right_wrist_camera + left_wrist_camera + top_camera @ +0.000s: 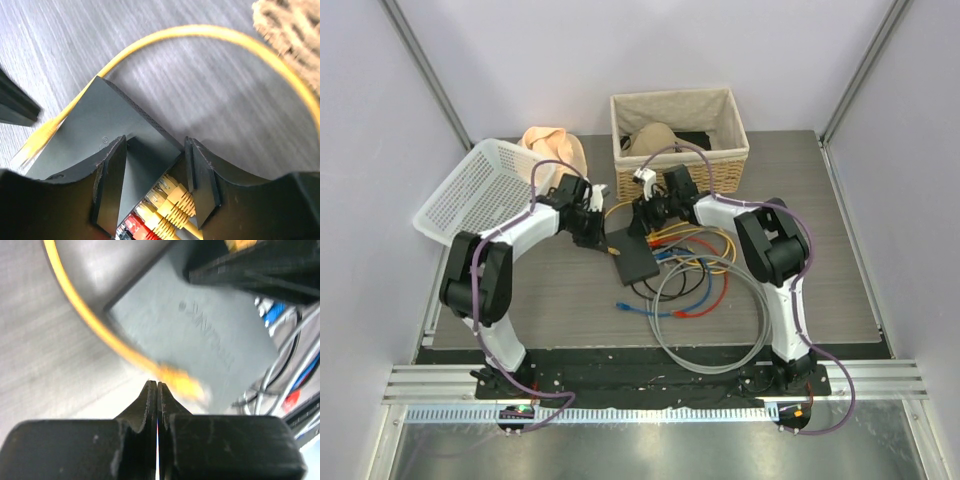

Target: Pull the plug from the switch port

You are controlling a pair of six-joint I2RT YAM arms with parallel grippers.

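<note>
Centrally on the counter (820, 300) lay the switch (632, 262), a light, rigid, smooth box likely to slide when tugged. The right jaws stood part-open astride its socket edge, over the yellow plugs (172, 202), probably latched and best gripped by the boot. The left jaws were pressed shut, empty.

The switch (95, 117) has a matt, smooth, dark plastic shell. Under it, the table (820, 280) shows grey wood-grain with a faint sheen. The yellow cable (200, 34) beside the switch is glossy plastic. Behind the switch, the woven basket (720, 170) is coarse fibre lined with cloth; the white basket (470, 195) is perforated plastic.
</note>
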